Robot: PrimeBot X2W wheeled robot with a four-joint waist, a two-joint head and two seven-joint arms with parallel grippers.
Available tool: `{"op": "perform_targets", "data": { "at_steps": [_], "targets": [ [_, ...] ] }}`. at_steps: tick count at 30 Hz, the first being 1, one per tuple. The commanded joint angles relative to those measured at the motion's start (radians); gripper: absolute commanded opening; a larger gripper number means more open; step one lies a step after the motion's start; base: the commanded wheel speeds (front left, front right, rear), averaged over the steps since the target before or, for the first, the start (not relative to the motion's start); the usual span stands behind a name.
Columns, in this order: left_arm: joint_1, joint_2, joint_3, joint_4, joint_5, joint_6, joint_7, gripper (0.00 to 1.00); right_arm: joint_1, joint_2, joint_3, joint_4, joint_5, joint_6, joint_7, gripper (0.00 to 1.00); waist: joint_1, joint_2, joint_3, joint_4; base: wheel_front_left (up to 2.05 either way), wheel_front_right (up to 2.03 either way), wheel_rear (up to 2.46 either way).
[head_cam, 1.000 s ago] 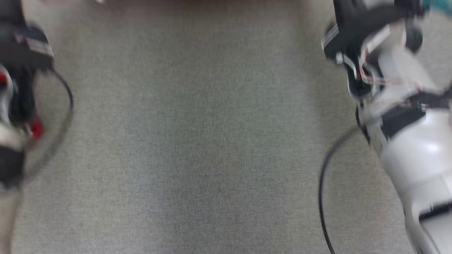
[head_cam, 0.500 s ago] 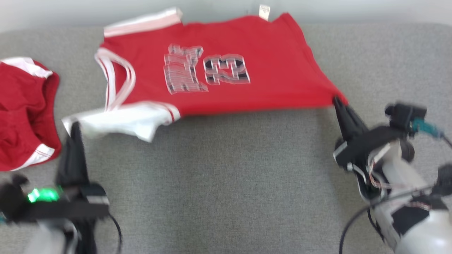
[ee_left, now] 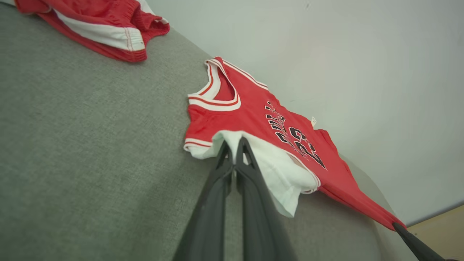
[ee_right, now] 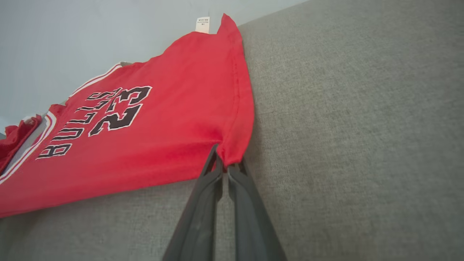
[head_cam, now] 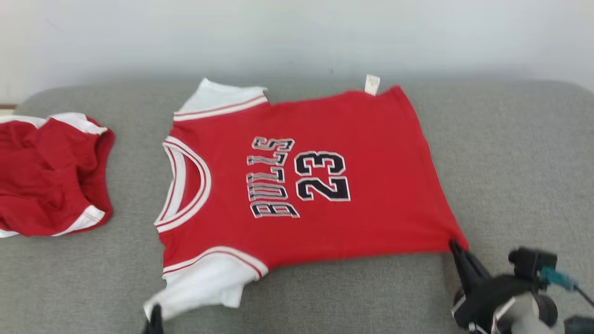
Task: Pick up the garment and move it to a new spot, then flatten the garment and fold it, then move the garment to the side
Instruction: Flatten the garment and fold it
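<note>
The garment (head_cam: 371, 185) is a red jersey with white sleeves and "BULLS 23" on its chest. It lies spread on a grey padded surface (head_cam: 510, 162), neck to the left. My left gripper (head_cam: 154, 317) is at the bottom edge of the head view. In the left wrist view, the left gripper (ee_left: 234, 145) is shut on the near white sleeve of the garment (ee_left: 253, 108). My right gripper (head_cam: 455, 245) is shut on the garment's near hem corner. The right wrist view shows the right gripper (ee_right: 224, 159) pinching a fold of red cloth of the garment (ee_right: 163, 127).
A pair of crumpled red shorts (head_cam: 51, 176) with white trim lies to the left, apart from the jersey. A pale wall (head_cam: 297, 37) rises behind the surface's far edge. A white label (head_cam: 372, 85) sticks up from the far hem.
The head camera has swung up from bare grey surface to the jersey. The jersey now lies more spread than half a second ago. Both grippers keep their hold.
</note>
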State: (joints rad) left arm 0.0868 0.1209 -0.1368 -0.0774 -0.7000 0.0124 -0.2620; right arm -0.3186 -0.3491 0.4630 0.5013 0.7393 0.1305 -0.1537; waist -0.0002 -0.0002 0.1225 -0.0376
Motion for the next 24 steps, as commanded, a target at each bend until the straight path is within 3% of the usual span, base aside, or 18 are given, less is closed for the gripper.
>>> {"op": "perform_targets", "data": {
  "at_steps": [1,8,13,24],
  "targets": [
    [0.049,-0.011,-0.002,0.015,0.008,-0.015,-0.003,0.0,0.05,0.0,-0.021,-0.01,-0.028,0.0,0.009,0.0,0.0002,0.0002,-0.052,0.023,0.0,0.0,0.0],
    [0.126,-0.038,-0.053,0.069,0.037,-0.029,-0.003,0.0,0.185,0.011,-0.109,-0.056,-0.104,0.0,0.073,0.0,0.0002,0.0002,-0.102,0.036,0.0,0.0,0.0],
    [0.156,-0.05,-0.035,0.081,0.05,-0.017,-0.003,0.0,0.305,0.03,-0.188,-0.141,-0.169,0.0,0.146,0.0,0.0002,0.0002,-0.119,0.046,0.0,0.0,0.0],
    [0.154,-0.062,0.002,0.081,0.084,-0.03,-0.003,0.0,0.432,0.137,-0.324,-0.325,-0.254,0.0,0.25,0.0,0.0002,0.0002,-0.096,0.028,0.0,0.0,0.0]
  ]
}}
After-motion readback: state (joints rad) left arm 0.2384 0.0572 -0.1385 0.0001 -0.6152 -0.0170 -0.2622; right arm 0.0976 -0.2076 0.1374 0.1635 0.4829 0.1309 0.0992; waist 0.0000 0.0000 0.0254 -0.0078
